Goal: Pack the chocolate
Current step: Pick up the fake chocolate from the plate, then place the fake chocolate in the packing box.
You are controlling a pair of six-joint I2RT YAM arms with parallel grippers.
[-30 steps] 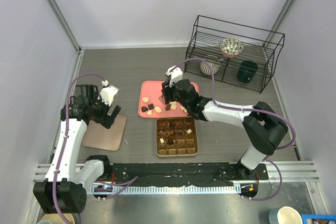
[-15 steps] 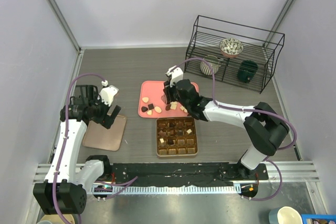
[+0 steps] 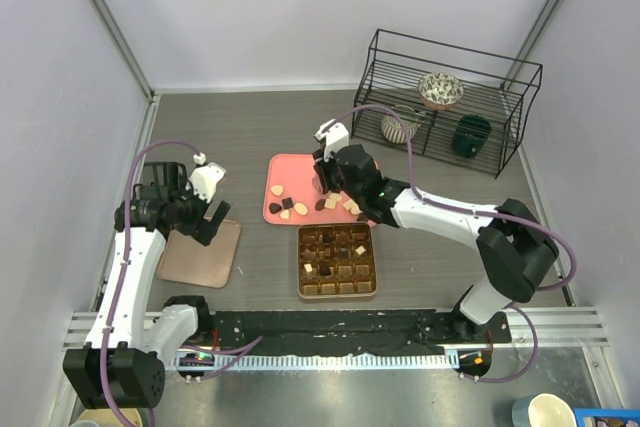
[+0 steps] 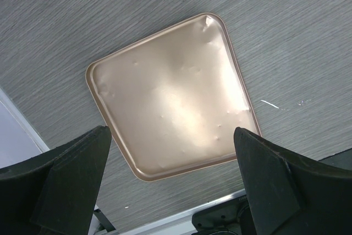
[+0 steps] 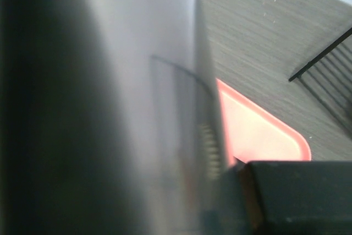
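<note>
Right claw (image 3: 322, 183): hangs low over the flat pink plastic tray (image 3: 290, 169) at mid-worktop. One blurred finger fills its wrist view, but the jaws are mostly closed, most likely on a chocolate.

Left claw (image 4: 170, 160): spread full wide and empty, above a dented, shallow gold-brown lid (image 4: 170, 92) near the worktop's left edge.

Bite-sized chocolates (image 3: 328, 203) (dark brown, mid-brown, cream): loose on the tray's near half. The closest lie just on the near-edge side of the right claw; the rest are scattered toward the left edge. More sit in cells of the gold-brown gridded box (image 3: 338, 294), just beyond the tray toward the near edge.

Judgement: the right arm is much the nearer; the left is well apart. The pick is most likely made, and the box lies toward the near edge. The pieces are too small to tell their long axis or which way they point.
</note>
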